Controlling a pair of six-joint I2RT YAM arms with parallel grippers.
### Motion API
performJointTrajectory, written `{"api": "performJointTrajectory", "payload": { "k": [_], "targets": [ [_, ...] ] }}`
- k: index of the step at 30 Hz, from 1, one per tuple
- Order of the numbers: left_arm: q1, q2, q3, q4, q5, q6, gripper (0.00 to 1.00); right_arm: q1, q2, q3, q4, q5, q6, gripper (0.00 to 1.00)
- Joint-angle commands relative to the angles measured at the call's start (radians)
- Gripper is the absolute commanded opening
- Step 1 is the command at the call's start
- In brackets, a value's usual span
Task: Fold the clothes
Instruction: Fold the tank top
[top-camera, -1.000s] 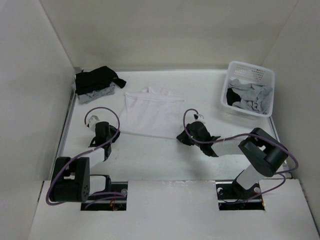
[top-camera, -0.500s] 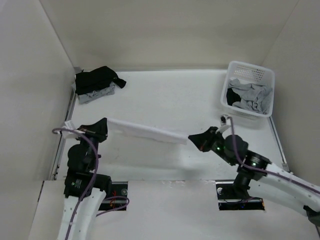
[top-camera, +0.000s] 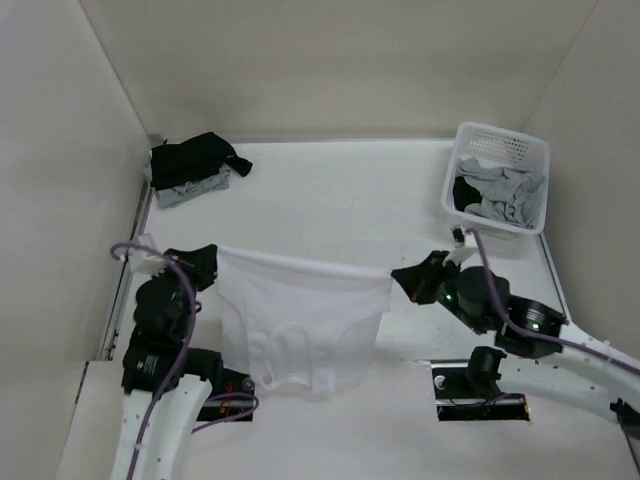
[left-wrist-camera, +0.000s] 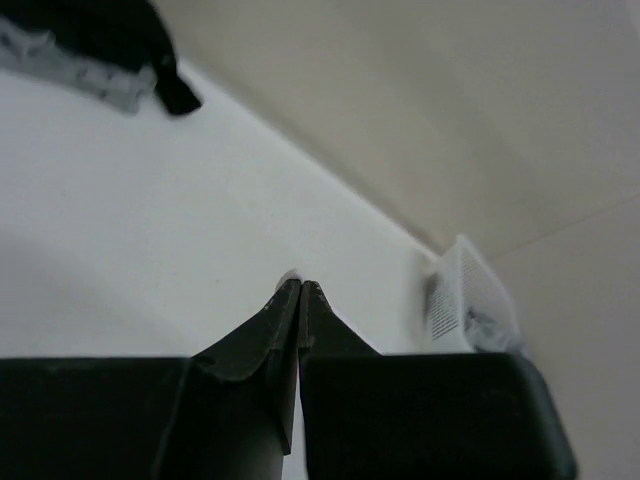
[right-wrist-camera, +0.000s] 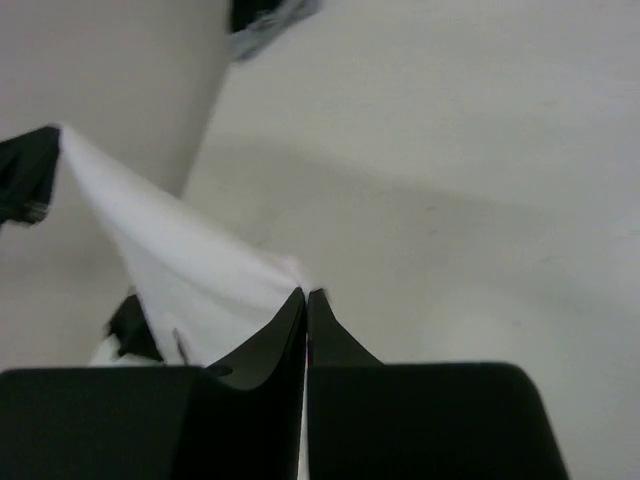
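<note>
Hanging between left gripper (top-camera: 205, 262) and right gripper (top-camera: 403, 277), both pinching its top corners, white garment (top-camera: 300, 320) sits left of basket (top-camera: 500, 140), unfolded. Dark pile (top-camera: 190, 165) far left of basket looks folded, probably; greys (top-camera: 505, 195) inside basket not yet done.

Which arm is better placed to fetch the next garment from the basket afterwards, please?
Right, probably: the right fingers, shut on the white garment, sit close to the basket at far right; the left fingers grip the garment's other end, across the table.
</note>
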Motion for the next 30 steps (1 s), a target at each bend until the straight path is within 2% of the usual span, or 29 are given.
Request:
{"api": "performJointTrajectory", "payload": {
  "k": [1, 3, 6, 10, 13, 15, 20, 30],
  "targets": [
    [0.000, 0.154, -0.153, 0.115, 0.021, -0.003, 0.00, -0.262, 0.070, -0.100, 0.145, -0.225, -0.098, 0.02],
    [-0.001, 0.294, -0.240, 0.280, 0.017, -0.021, 0.00, -0.537, 0.186, -0.178, 0.323, -0.490, -0.111, 0.01],
    [0.008, 0.550, -0.277, 0.517, 0.001, -0.033, 0.00, -0.764, 0.419, -0.188, 0.506, -0.658, -0.122, 0.02],
    [-0.017, 0.942, -0.182, 0.770, -0.017, -0.047, 0.00, -0.850, 0.752, -0.043, 0.589, -0.675, -0.135, 0.01],
    [-0.024, 1.111, -0.072, 0.849, -0.014, -0.053, 0.00, -0.882, 0.921, 0.098, 0.604, -0.683, -0.155, 0.01],
    [-0.026, 1.162, -0.012, 0.860, -0.010, -0.055, 0.00, -0.898, 0.977, 0.175, 0.595, -0.677, -0.166, 0.01],
    [-0.040, 1.072, -0.024, 0.826, 0.001, -0.066, 0.00, -0.907, 0.933, 0.186, 0.559, -0.682, -0.177, 0.01],
    [-0.054, 0.696, -0.332, 0.667, 0.015, -0.089, 0.00, -0.852, 0.677, -0.189, 0.643, -0.654, -0.097, 0.02]
  ]
}}
